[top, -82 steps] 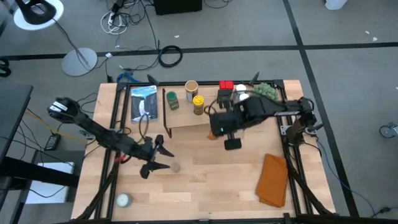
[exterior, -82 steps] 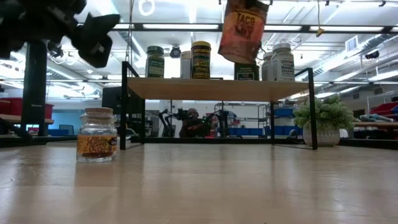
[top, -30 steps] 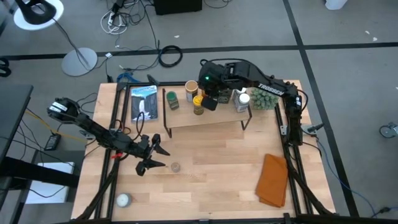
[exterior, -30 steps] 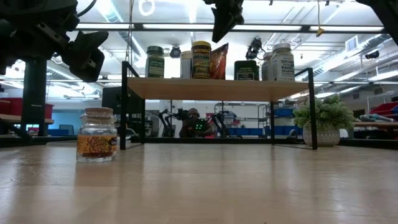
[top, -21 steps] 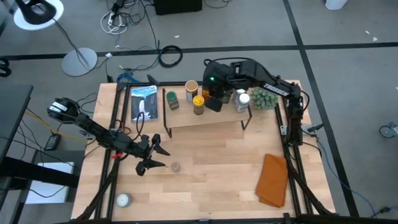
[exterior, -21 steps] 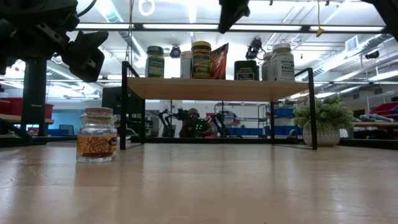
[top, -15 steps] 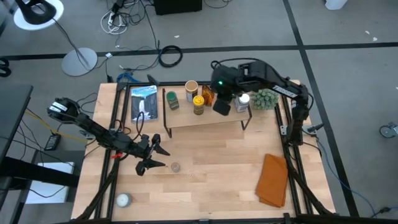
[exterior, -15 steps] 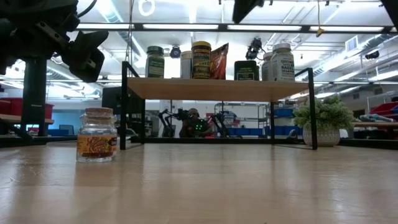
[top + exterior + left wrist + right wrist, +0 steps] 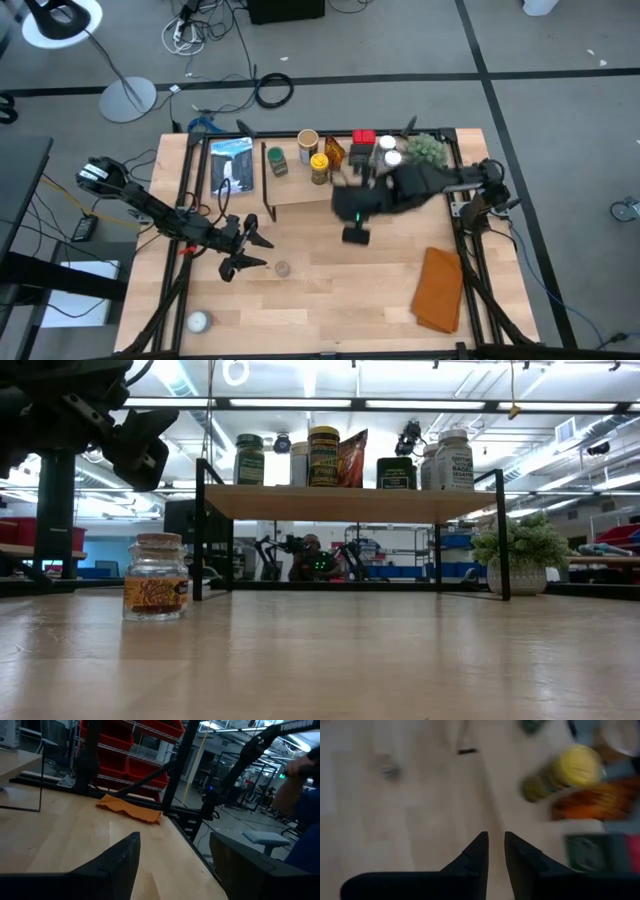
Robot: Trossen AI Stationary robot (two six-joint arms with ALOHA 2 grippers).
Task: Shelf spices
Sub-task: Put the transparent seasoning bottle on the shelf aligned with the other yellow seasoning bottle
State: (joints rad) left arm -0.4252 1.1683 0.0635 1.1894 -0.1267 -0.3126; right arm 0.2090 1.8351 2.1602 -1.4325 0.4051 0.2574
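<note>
Several spices stand on the shelf [image 9: 330, 185]: a green jar [image 9: 277, 161], a yellow-lidded jar [image 9: 319, 166], an orange packet [image 9: 352, 458] leaning on that jar, and red and white ones behind. A cork-lidded jar [image 9: 156, 577] stands on the table, also seen from above [image 9: 283, 268]. A white-capped one [image 9: 199, 321] sits near the table's near-left corner. My left gripper [image 9: 247, 255] is open, hovering just left of the cork-lidded jar. My right gripper [image 9: 356, 235] is open by a narrow gap [image 9: 495, 846], over bare table just in front of the shelf.
An orange-brown cloth [image 9: 439, 290] lies near the near-right corner. A green plant [image 9: 425, 148] stands at the shelf's right end. A flat blue-white package [image 9: 232, 165] lies left of the shelf. Bare tabletop [image 9: 340, 290] stretches between the shelf and the near edge.
My right gripper has drawn back from above the spices on the shelf, first toward the right, then toward the near edge, and now hangs in front of the shelf. The orange packet has been set down on the shelf, leaning on the yellow-lidded jar.
</note>
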